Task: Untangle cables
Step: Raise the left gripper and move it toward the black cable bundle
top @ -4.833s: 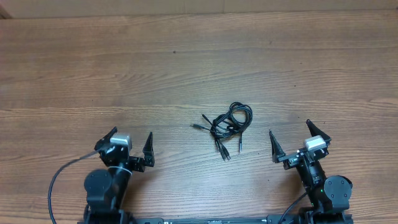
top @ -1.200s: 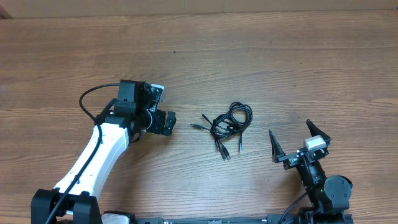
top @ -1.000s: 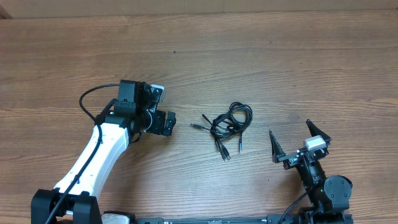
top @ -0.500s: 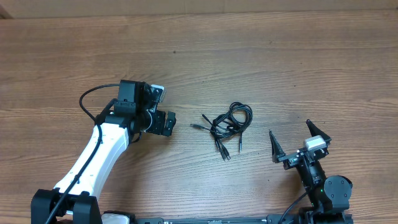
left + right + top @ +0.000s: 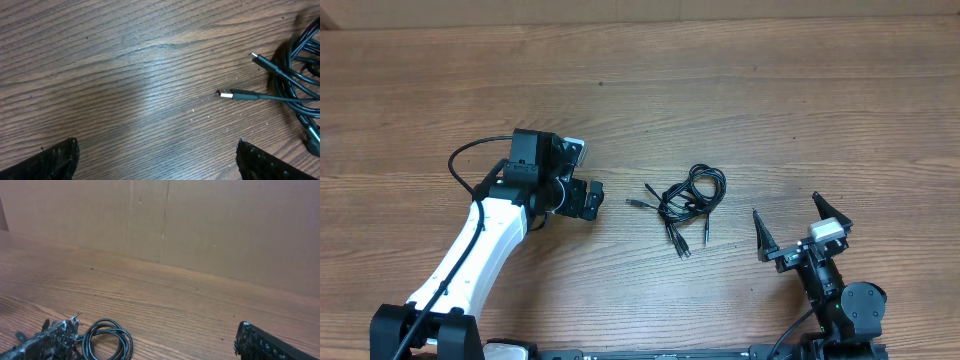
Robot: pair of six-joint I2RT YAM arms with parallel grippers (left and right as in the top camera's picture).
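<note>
**Cables bunched at mid-surface, nothing pulled free yet**

Cables (image 5: 685,205) sit in one knotted clump on the wooden surface (image 5: 640,90), loops stacked on the far side and a few plug ends fanning out on the near and left sides. No strand has been separated, so by my read the untangling has not begun and the whole job is ahead.

Left fingers (image 5: 588,198) hover just left of the clump, spread wide and holding nothing. From the left wrist view, one loose plug end (image 5: 227,93) points straight back at them across bare wood. That looks like the easy first pick, since it lies apart from the knot.

Right fingers (image 5: 760,238) are parked to the right of the clump and a little nearer the robot's base. They too are splayed fully apart and empty, and the right wrist view catches only the clump's round loop low in its frame.

Room to work looks generous. Open wood surrounds the clump on every side, with the widest stretch beyond it. The surface's far edge is well away from the clump and meets a plain wall (image 5: 200,225). Strands could be dragged left, right or away from the clump without reaching an edge. The tighter side is the near one, where both arm bases stand.
</note>
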